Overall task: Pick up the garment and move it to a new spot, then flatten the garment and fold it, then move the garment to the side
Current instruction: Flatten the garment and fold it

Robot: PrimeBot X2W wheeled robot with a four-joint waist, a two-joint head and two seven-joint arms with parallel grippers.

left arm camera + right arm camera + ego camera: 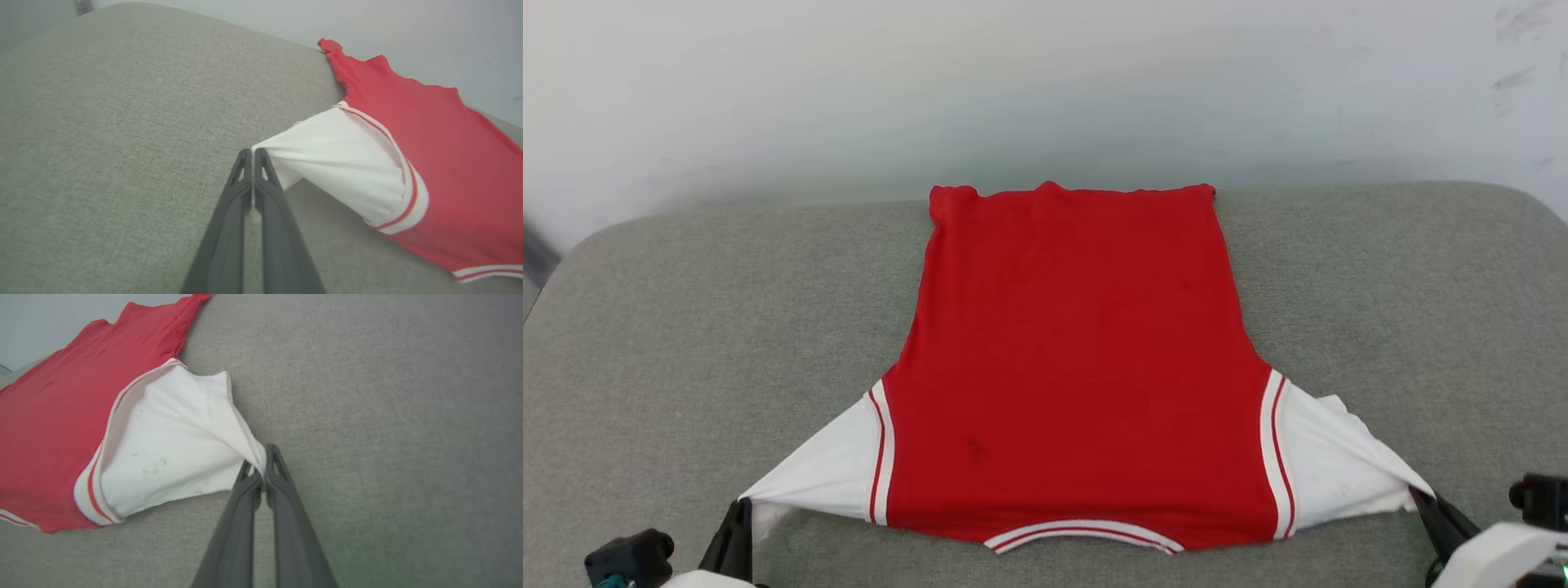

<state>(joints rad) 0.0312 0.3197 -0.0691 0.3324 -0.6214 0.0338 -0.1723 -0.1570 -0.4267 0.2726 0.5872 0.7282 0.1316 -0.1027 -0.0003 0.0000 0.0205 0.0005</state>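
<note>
shirt spread flat, both sleeve tips pinched, no fold yet

the soft red fabric shirt (1078, 359) with white sleeves and thin red-and-white stripe trim lay spread in the middle of the head view, on a broad grey woven cushion (686, 327) below a pale wall (1013, 82). its hem ran along the upper middle of the frame at the cushion's far edge, and its striped collar (1086, 535) sat at the bottom centre. the red body looked smooth, without big wrinkles

the left gripper (253, 154) was clenched on the tip of the left white sleeve (829, 478) at the lower left of the head view, and the right gripper (260, 457) was clenched on the tip of the right white sleeve (1331, 465) at the lower right. both sleeves were drawn sideways into taut points, lifted a little off the cushion near the fingers

by the look of it, flattening was close to done. whether the shirt had been carried to a new spot could not be told. no fold showed, so folding was left, and so was moving the shirt aside
</note>
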